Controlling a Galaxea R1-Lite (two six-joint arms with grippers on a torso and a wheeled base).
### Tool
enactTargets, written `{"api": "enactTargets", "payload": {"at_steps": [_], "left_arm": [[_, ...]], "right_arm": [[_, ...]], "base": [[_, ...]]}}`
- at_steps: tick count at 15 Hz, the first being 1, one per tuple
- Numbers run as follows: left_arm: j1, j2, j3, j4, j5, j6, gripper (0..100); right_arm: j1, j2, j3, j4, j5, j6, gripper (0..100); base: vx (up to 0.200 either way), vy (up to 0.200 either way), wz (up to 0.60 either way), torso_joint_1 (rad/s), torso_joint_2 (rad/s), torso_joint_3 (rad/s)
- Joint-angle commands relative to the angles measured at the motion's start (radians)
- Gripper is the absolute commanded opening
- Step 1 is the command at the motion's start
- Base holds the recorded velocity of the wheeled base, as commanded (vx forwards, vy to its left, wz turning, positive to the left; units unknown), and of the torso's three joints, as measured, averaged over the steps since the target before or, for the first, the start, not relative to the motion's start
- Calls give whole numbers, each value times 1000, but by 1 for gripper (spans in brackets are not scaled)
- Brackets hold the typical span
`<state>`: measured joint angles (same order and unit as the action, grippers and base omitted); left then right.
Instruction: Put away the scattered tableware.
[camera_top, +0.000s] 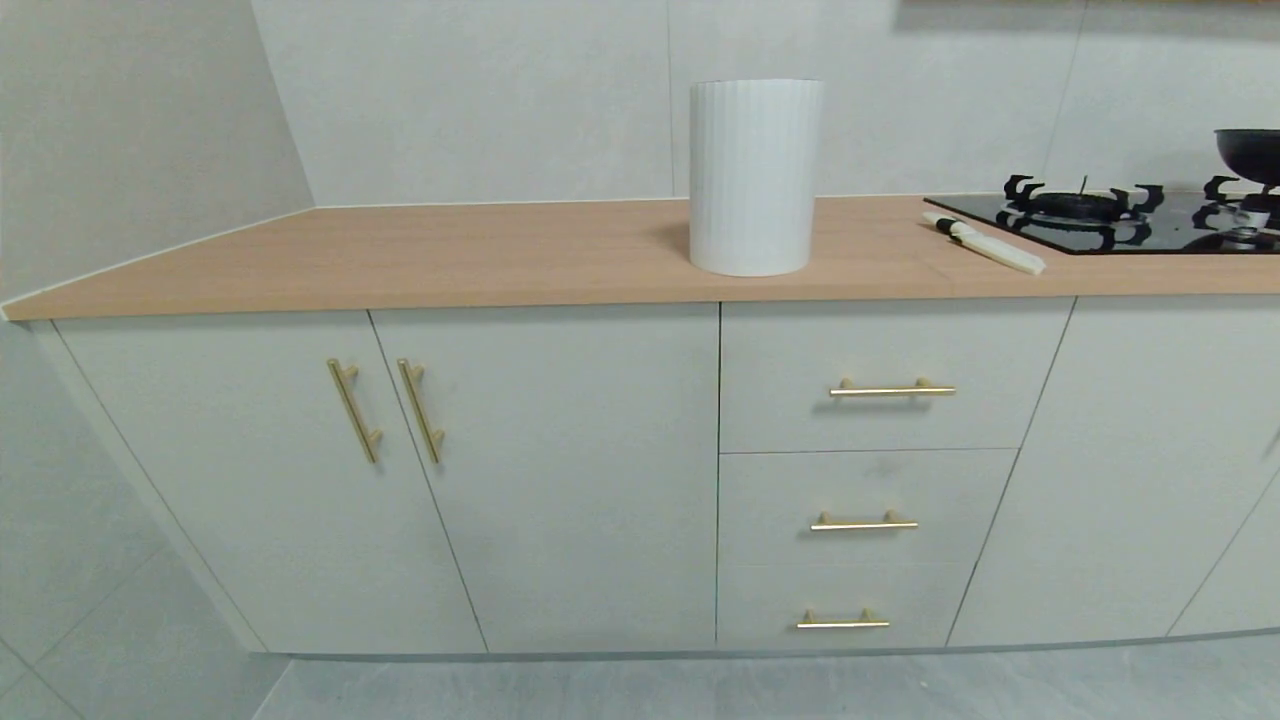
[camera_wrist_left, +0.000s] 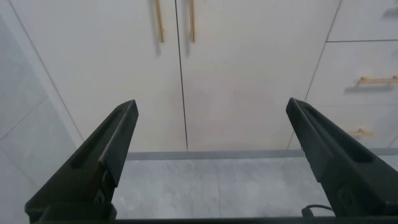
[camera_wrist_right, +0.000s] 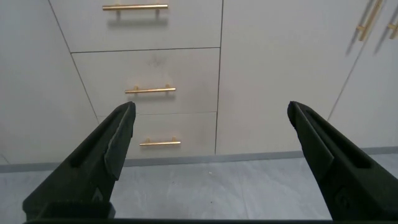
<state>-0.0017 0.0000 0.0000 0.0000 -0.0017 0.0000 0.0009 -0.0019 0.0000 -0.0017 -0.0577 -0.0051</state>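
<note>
Risk lay mostly in the reach. Both pincers hung low before the cabinet fronts, while the one loose piece of tableware, a pale utensil (camera_top: 982, 243) with a dark band, lay up on the countertop (camera_top: 450, 250), well above them and towards the right pincer's side. The left pincer (camera_wrist_left: 210, 107) was released, jaws spread wide and holding nothing, facing the double doors (camera_wrist_left: 186, 74). The right pincer (camera_wrist_right: 210, 107) was likewise spread and empty, facing the drawer stack (camera_wrist_right: 149, 74).

Rising from there, an arm could probably knock the counter edge or a drawer handle. The utensil lay flat and slim just beside the hob (camera_top: 1100, 215), so a grip from above might skid it against the burner grates, or pinch it off-centre and let it tip.

The white ribbed canister (camera_top: 755, 175) stood upright on the counter, above and between the pincers, and a careless sweep could topple it. Its inside was hidden, so whether it held anything could not be told. All three drawers were shut, their contents unseen.
</note>
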Motion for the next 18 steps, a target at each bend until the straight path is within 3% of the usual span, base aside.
{"api": "enactTargets", "payload": {"at_steps": [1,14,18], "left_arm": [[0,2,0,0,0,0,100],[0,2,0,0,0,0,100],[0,2,0,0,2,0,100]], "right_arm": [[1,2,0,0,1,-1,100],[1,2,0,0,1,1,100],[1,2,0,0,1,1,100]], "base": [[200,0,0,12,7,12],[200,0,0,2,3,2],[0,0,0,0,0,0]]}}
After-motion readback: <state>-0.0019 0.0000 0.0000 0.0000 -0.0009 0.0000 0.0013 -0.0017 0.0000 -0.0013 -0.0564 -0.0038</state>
